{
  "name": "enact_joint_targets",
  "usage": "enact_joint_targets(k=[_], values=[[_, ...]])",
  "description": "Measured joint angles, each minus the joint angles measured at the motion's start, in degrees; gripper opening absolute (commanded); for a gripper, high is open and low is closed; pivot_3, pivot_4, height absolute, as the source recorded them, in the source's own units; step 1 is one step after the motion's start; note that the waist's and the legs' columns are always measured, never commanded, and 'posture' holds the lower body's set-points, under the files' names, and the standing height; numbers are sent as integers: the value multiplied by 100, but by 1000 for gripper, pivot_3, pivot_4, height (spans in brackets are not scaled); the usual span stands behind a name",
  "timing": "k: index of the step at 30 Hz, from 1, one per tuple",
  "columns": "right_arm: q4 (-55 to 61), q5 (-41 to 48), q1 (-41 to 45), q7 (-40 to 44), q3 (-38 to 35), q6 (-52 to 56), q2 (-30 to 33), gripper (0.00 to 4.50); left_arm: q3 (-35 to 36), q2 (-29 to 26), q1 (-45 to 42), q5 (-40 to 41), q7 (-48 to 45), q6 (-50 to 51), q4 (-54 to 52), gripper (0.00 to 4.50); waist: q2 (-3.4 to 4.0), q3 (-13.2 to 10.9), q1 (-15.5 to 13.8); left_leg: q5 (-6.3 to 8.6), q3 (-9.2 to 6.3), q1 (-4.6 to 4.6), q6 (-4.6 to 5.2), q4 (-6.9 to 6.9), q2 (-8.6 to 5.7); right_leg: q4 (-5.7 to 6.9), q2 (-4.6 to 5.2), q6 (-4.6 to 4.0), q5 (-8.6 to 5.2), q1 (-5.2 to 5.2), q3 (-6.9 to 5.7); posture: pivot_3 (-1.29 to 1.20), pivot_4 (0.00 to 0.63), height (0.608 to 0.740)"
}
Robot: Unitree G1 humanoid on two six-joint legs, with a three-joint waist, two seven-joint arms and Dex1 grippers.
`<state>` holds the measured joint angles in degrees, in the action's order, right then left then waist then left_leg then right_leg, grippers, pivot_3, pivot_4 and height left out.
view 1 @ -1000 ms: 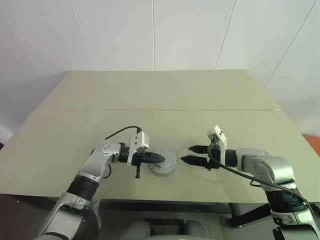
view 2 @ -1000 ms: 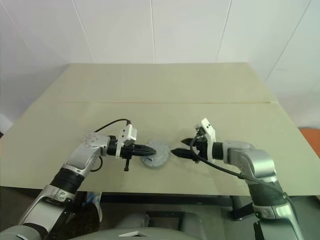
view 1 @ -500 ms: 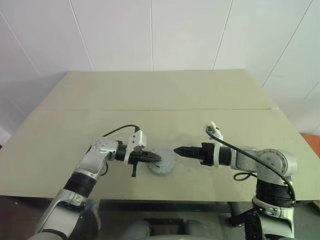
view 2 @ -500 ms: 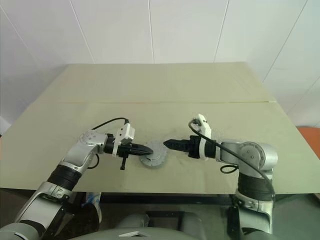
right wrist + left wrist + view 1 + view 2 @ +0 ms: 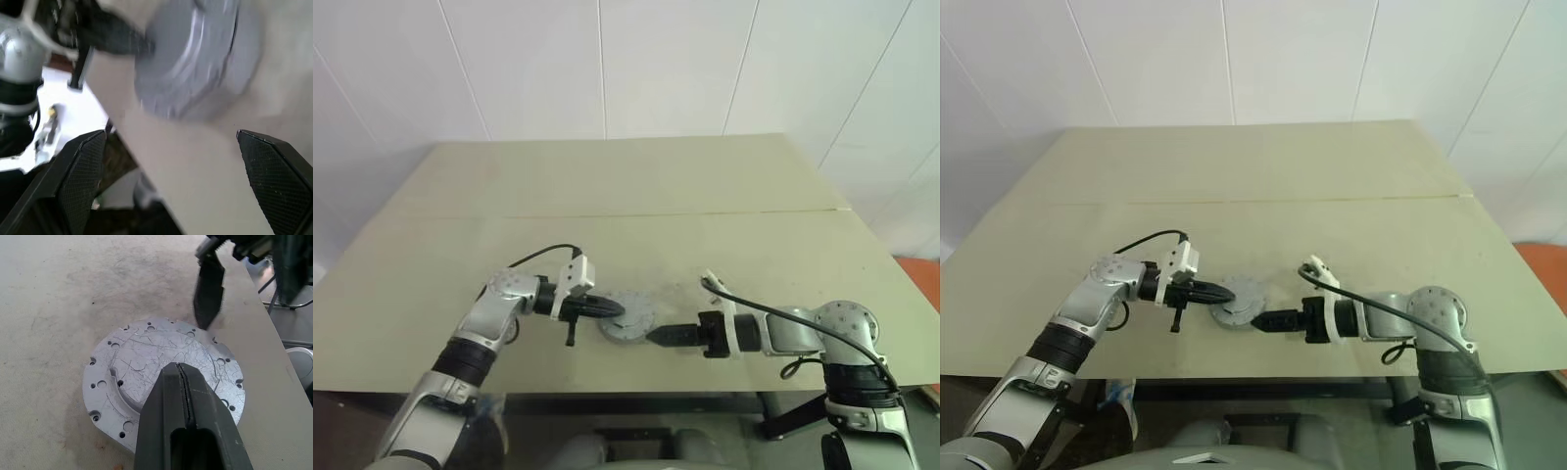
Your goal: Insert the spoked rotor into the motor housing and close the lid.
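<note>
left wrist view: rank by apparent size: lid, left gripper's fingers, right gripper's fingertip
1. lid, widest thing in frame.
2. left gripper fingers, shut, enlarged by sitting right at the camera, so unsure against the lid.
3. right gripper fingertip, clearly smallest, farther off.

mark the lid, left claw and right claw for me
lid [image 5: 146, 357]: left wrist view, on its scratched raised top.
left claw [image 5: 612, 310]: left eye view, at its shut fingertips over the lid.
right claw [image 5: 173, 171]: right wrist view, midway between its spread fingertips.
</note>
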<state>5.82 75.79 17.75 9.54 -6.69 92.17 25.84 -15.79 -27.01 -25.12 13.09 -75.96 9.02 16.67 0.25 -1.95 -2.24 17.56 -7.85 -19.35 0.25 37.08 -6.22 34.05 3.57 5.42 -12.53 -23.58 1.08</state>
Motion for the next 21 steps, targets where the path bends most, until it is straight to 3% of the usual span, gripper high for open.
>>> enact_joint_targets(k=[14, 21], values=[[-485, 1089, -63, -2112, -298, -39, -758, 4470, 0, -5, -2, -2, 5, -1, 22, 0, -3, 5, 9, 0, 0, 7, 0, -2, 7, 4, -6, -15, -9, 34, 1, 0, 0, 740], [-828, 2294, -127, -3617, -129, -741, -998, 4470, 37, -60, 1, -3, -22, -72, 100, 0, -3, 6, 87, 7, 0, 11, -11, -4, 13, 5, -7, -17, -10, 36, 0, 0, 0, 740]])
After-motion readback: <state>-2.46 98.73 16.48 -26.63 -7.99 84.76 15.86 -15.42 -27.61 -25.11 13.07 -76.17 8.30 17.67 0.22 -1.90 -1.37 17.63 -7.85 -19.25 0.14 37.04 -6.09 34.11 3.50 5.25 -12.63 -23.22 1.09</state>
